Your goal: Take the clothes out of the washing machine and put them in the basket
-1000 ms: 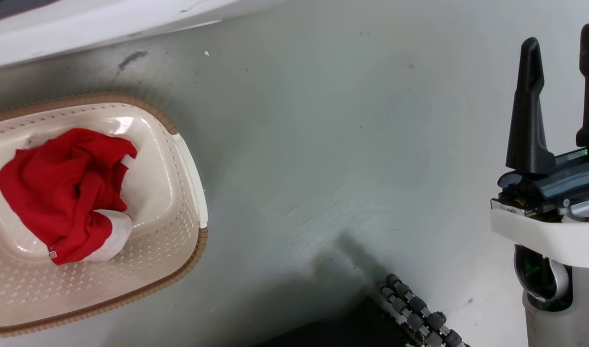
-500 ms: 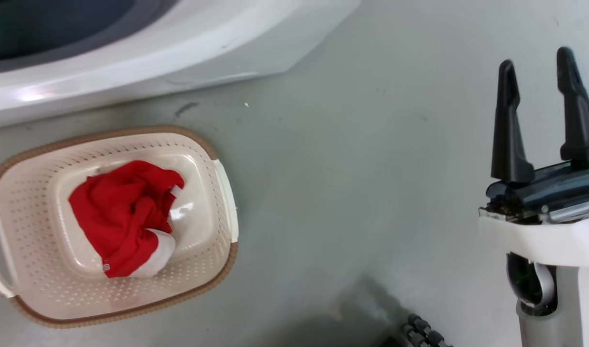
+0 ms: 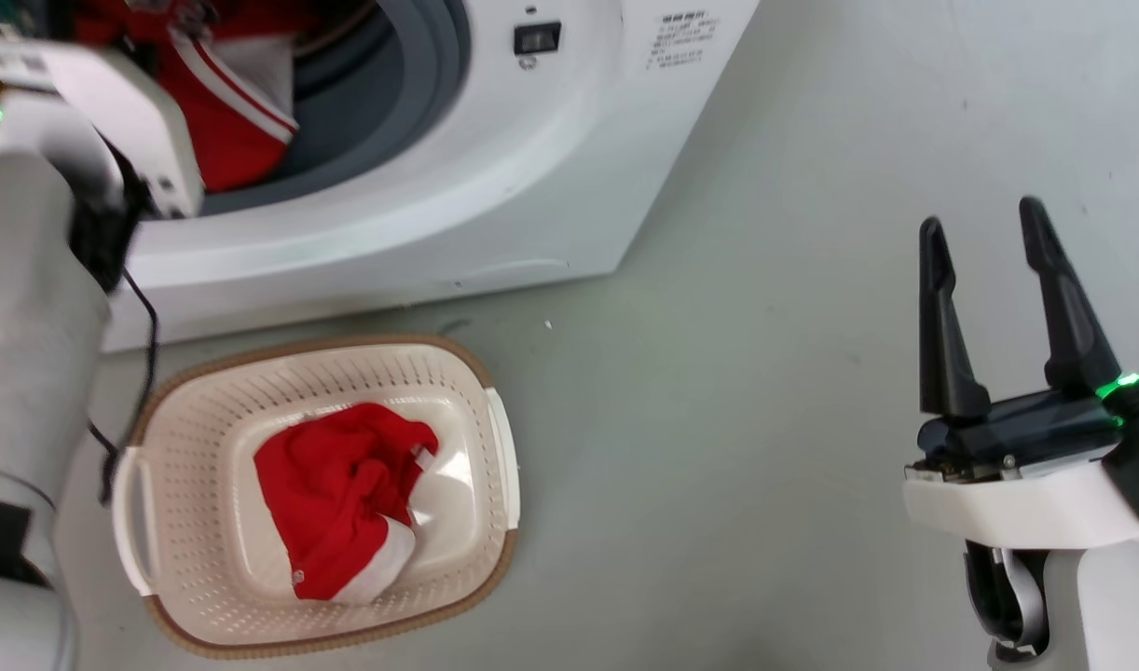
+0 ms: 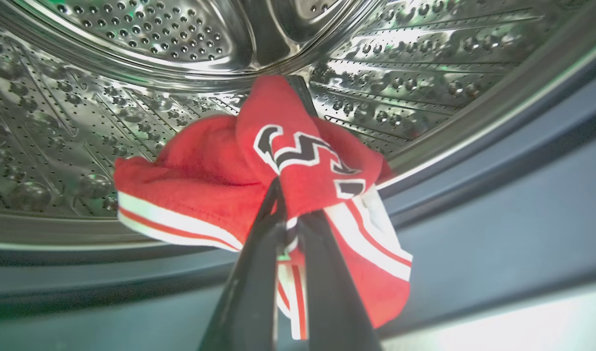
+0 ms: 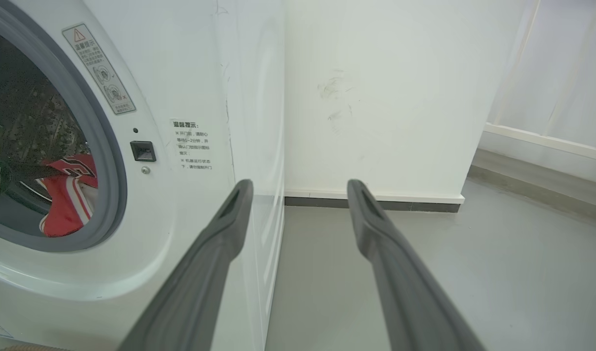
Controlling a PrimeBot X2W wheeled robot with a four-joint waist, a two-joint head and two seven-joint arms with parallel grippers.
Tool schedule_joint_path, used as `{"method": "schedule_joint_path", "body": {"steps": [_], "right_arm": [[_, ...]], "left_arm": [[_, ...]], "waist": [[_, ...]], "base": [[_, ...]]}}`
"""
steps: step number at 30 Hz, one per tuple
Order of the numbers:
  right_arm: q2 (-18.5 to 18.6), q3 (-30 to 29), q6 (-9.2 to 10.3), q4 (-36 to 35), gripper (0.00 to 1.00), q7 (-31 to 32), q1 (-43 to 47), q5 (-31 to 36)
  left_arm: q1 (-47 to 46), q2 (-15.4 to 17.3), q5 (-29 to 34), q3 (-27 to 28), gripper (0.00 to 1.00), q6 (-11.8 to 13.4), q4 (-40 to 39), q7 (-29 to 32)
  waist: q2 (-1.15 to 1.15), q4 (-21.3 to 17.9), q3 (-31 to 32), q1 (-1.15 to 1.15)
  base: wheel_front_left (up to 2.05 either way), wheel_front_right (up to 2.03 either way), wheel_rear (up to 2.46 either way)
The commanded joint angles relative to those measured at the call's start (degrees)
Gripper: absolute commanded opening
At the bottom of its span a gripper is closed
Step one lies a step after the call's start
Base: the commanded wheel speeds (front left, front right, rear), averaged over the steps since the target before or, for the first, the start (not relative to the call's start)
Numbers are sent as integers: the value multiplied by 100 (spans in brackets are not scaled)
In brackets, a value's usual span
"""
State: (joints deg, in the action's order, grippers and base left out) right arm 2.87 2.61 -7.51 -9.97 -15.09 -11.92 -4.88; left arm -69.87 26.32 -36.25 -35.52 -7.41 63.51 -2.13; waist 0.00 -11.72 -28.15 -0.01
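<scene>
The washing machine stands white at the top of the head view with its porthole open. My left arm reaches into it. In the left wrist view my left gripper is shut on a red jersey with white-edged black lettering and striped trim, held above the steel drum. The jersey also hangs at the porthole's lower edge. Another red and white garment lies crumpled in the cream basket on the floor before the machine. My right gripper is open over bare floor, far right.
A black cable hangs beside my left arm, near the basket's rim. The right wrist view shows the washing machine's front and side, a white wall behind it, and grey floor to the right.
The head camera has swung up, so the basket has slid down the picture and the washing machine, jersey and left arm have come into view. The right gripper stays open.
</scene>
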Motion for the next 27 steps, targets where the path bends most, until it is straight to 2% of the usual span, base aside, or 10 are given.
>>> {"method": "schedule_joint_path", "body": {"steps": [1, 6, 13, 19, 27], "right_arm": [[1, -12, 4, 28, 100, -12, 90, 25], [1, -4, 4, 116, 100, -12, 327, 129], [0, 8, 4, 197, 100, -12, 657, 207], [0, 21, 4, 284, 100, -12, 915, 245], [0, 44, 4, 374, 100, -11, 1190, 245]], "left_arm": [[183, -37, -41, -32, 0, -2, -30, -101], [925, -173, -182, -144, 0, -3, -149, -694], [1744, -281, -235, -206, 0, 10, -284, -1194], [2471, -338, -201, -109, 0, 180, -672, -1309], [3630, -443, -23, 196, 0, 514, -1753, -1320]], "waist": [[0, 187, 369, 1], [0, 318, 823, 1], [0, 473, 1370, 1], [0, 569, 1774, 1], [0, 701, 2248, 1]], "base": [[0, 0, 0], [0, 0, 0], [0, 0, 0], [0, 0, 0], [0, 0, 0]]}}
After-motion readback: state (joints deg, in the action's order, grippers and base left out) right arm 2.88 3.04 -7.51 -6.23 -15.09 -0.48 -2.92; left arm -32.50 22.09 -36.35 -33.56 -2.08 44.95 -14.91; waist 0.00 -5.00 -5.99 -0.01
